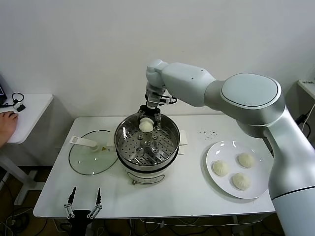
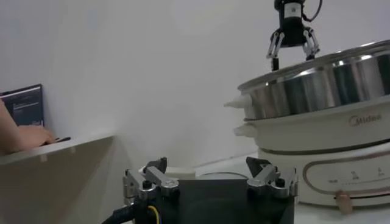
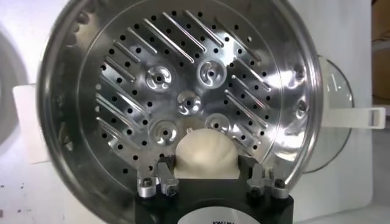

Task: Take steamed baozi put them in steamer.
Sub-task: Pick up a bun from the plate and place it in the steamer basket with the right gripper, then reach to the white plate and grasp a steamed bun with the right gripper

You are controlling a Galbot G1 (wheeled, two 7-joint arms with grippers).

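One baozi (image 3: 205,153) grasped by right pincer (image 1: 147,121) over steamer (image 2: 317,91) marked Midea, left pincer (image 1: 83,201) released, parked low.

Four steamed baozi (image 1: 146,126): one over the steamer (image 1: 170,132), three on one white plate (image 1: 211,152); one glass lid (image 1: 86,162). Two grippers

Head cam looks fwd and down from above at the whole table (image 1: 162,196); left wrist cam sits low by the table's near edge, facing level at the steamer (image 2: 329,91) side; right wrist cam looks straight down, close, into steamer; all 3 share it.
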